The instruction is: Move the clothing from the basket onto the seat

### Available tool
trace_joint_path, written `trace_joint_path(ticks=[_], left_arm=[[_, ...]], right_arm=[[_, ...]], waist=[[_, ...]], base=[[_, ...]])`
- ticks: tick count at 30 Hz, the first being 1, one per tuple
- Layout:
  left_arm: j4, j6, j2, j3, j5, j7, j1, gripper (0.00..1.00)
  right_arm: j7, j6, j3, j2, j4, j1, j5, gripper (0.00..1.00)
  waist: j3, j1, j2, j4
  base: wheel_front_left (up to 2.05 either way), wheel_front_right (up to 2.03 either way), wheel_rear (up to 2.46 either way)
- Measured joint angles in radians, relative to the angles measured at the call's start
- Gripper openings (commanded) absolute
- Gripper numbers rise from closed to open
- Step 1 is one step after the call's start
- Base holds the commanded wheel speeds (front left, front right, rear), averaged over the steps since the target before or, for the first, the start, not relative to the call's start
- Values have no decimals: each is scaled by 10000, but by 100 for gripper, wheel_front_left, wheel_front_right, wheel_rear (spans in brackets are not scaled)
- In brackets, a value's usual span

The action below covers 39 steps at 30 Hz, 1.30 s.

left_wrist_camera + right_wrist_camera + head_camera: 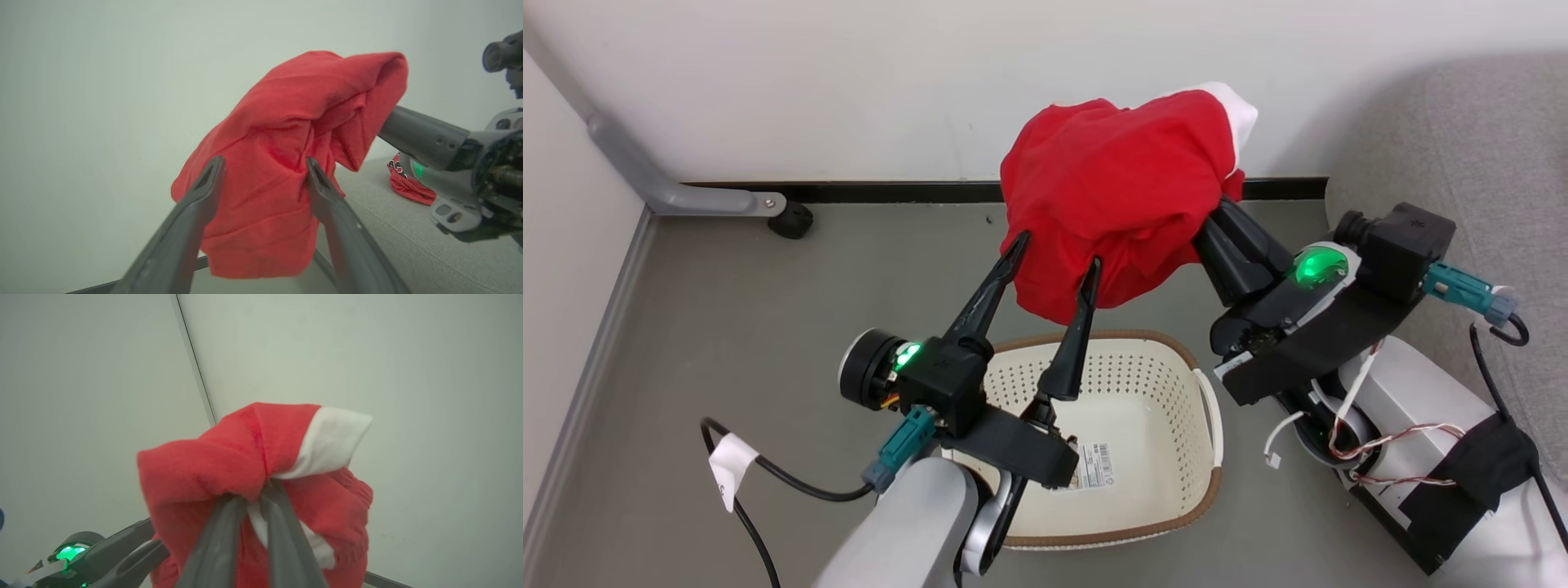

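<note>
A bright red garment with white trim [1119, 204] hangs in the air above the basket. My right gripper [1223, 224] is shut on its upper right part; in the right wrist view its fingers [255, 495] pinch a bunched red and white fold. My left gripper [1058, 250] stands open at the cloth's lower edge, its fingers [264, 161] spread on either side of a hanging fold. The cream basket [1205, 416] sits on the floor below, with just a label sticker on its floor. The grey seat [1462, 139] is at the right. Another red garment [408, 185] lies on the seat [408, 241].
A white wall with a black baseboard [890, 192] closes the back. A grey leg with a black caster [788, 219] stands at the back left on the grey floor. My white right arm with loose wires [1413, 425] is at the lower right, next to the basket.
</note>
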Motion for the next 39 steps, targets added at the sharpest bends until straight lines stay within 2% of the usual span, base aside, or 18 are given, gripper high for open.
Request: trace_joint_path(ticks=[13,23,39], left_arm=[[194,-86,2,63,79,0,186,100],[336,-345,8,2,253,0,519,100],[548,-619,6,-297,282,0,662,100]], right_arm=[[0,0,-510,96,90,201,-167,0],[0,0,-878,115,138,198,-351,0],[0,0,-1336,84,355,195,-520,0]], waist=[[-51,0,0,-563],[-68,0,0,-1064],[73,0,0,-2356]], base=[[0,0,0],[0,0,0],[0,0,0]])
